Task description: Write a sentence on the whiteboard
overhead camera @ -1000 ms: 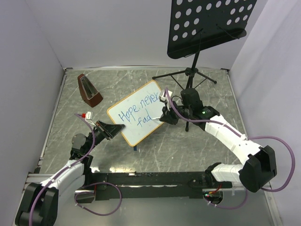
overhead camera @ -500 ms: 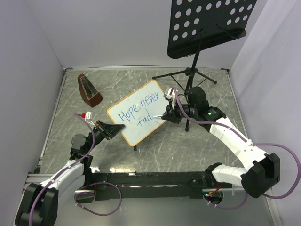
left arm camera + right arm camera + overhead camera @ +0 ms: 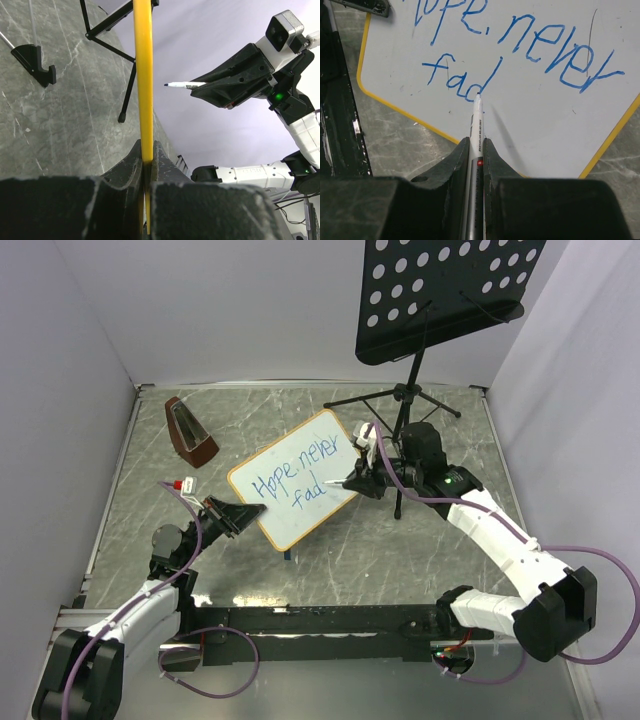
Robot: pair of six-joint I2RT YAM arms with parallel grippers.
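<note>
The whiteboard (image 3: 295,485) stands tilted mid-table, with a thin tan frame. Blue writing (image 3: 290,478) on it reads "Hope never" above "fad". My left gripper (image 3: 238,518) is shut on the board's lower left edge; the left wrist view shows the yellow frame edge (image 3: 143,75) between its jaws. My right gripper (image 3: 368,483) is shut on a white marker (image 3: 477,125). The marker tip hovers just off the board near the base of the "d" (image 3: 487,82). The left wrist view shows the marker (image 3: 182,85) apart from the board.
A black music stand (image 3: 445,290) on tripod legs (image 3: 400,405) stands behind the right arm. A brown metronome (image 3: 188,430) sits at the back left. The board's black foot (image 3: 35,62) rests on the grey marble tabletop. Walls enclose the table.
My right gripper rose a little, lifting the marker tip off the board after writing "fad". The left gripper and board stayed still.
</note>
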